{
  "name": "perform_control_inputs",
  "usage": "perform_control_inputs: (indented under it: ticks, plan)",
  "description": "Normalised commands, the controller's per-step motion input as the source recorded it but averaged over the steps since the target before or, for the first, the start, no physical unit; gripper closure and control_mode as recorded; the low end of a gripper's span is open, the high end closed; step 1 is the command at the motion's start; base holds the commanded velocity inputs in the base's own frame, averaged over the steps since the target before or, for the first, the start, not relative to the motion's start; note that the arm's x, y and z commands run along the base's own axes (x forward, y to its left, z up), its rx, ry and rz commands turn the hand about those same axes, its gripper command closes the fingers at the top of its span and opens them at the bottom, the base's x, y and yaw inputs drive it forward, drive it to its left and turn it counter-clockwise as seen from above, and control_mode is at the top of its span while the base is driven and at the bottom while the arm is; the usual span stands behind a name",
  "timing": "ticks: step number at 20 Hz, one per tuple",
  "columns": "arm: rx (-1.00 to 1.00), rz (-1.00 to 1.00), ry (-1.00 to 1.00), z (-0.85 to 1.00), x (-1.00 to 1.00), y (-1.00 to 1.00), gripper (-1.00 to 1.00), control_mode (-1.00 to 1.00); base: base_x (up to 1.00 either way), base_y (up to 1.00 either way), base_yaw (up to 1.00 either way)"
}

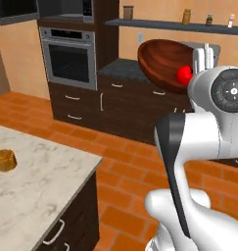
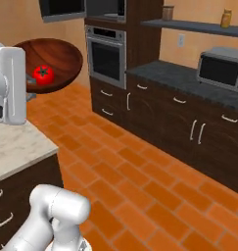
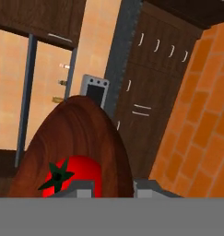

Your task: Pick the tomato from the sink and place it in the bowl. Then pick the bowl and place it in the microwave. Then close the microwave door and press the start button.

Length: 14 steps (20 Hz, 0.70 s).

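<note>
Orange brick floor and dark wood cabinets fill the left base view, with a steel-trimmed oven set into the tall unit and a wall shelf carrying small jars. The wooden bowl hangs in the air, tilted, in front of the dark table top along the wall, and the tomato lies inside it against the lower rim, just beside the white wrist. A marble table at lower left bears a small amber jar. The fingers are hidden behind the wrist here.

From the right base view, the bowl shows its inside, tilted toward the camera, with the tomato and its green stem star resting low in it. This side also brings in a grey toaster oven on the dark table by the wall, and the open microwave high above the oven.

Looking along the hand, the bowl rises just above the two finger tips, with the tomato lying in it right next to them. The hand is partly closed, its fingers on either side of the bowl's near rim, gripping it.
</note>
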Motion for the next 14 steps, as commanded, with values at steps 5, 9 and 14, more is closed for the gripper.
perform_control_inputs:
  ticks: [5,9,14]
  plan:
    - [0.0,0.0,0.0,0.0,0.0,0.0,1.0,1.0,1.0,-0.96,-0.16]
    - [0.0,0.0,0.0,0.0,0.0,0.0,1.0,1.0,1.0,-0.92,0.05]
    - [0.0,0.0,0.0,0.0,0.0,0.0,1.0,1.0,1.0,-0.82,0.38]
